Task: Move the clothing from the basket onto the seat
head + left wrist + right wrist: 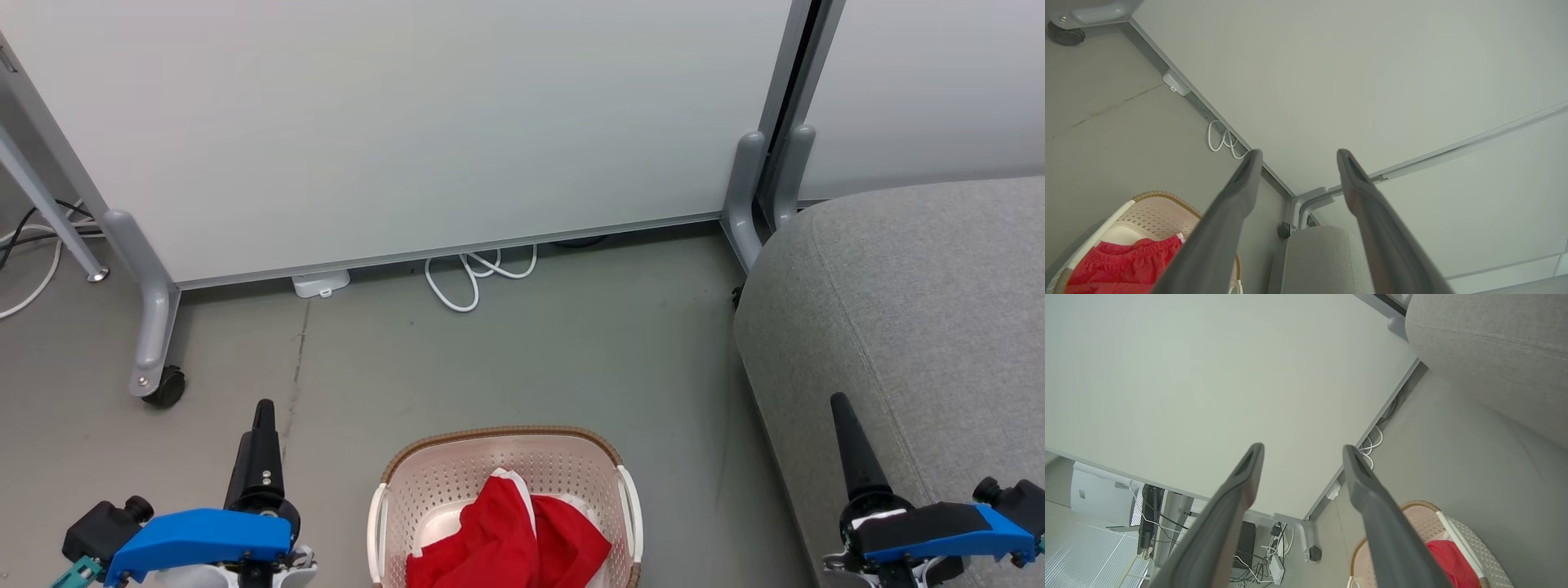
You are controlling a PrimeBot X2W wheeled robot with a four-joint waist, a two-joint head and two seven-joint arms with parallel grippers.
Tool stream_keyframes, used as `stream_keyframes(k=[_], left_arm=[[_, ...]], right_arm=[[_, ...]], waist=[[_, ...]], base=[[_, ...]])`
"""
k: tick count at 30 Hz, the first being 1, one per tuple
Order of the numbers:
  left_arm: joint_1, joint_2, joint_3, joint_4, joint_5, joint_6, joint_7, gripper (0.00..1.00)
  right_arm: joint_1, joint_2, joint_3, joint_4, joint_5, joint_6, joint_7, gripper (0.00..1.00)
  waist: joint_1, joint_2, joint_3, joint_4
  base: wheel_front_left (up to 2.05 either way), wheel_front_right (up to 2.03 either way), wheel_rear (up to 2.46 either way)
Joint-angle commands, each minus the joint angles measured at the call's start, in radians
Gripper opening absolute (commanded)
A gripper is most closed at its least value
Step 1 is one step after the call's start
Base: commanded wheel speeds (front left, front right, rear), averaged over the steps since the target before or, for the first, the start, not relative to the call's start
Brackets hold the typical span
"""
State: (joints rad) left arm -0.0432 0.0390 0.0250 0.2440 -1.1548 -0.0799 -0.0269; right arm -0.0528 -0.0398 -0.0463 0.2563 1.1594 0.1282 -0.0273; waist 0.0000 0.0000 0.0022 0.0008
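Left gripper (1297,157) is noted at lower left above the floor (506,359); its fingers are spread apart and nothing is held. The basket (500,432) is seen standing on the floor at bottom centre, between the two grippers. The clothing (506,535), red with a white edge, is found bunched inside the basket. The grey seat (914,310) is located to the right, apart from the basket. Right gripper (1302,451) is seen at lower right against the seat, fingers spread apart, empty.
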Motion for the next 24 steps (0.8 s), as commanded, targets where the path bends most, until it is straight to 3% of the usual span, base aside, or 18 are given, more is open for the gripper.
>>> stream_keyframes(k=[1, 12, 24], left_arm=[[-0.014, 0.008, -0.008, -0.02, 0.071, -0.001, -0.013, 1.0], [-0.013, 0.017, -0.044, -0.026, 0.321, 0.006, -0.051, 1.0], [-0.011, 0.025, -0.073, -0.041, 0.496, 0.001, -0.089, 1.0]], right_arm=[[-0.016, -0.006, 0.006, -0.019, -0.06, 0.002, -0.013, 1.0], [-0.015, -0.008, 0.022, -0.041, -0.247, 0.002, -0.051, 1.0], [-0.016, -0.009, 0.03, -0.053, -0.411, 0.002, -0.088, 1.0]], waist=[[0.0, 0.0, 0.0, 0.0], [0.0, 0.0, 0.0, -0.002], [0.0, 0.0, -0.001, -0.001]], base=[[0.0, 0.0, 0.0], [0.0, 0.0, 0.0], [0.0, 0.0, 0.0]])
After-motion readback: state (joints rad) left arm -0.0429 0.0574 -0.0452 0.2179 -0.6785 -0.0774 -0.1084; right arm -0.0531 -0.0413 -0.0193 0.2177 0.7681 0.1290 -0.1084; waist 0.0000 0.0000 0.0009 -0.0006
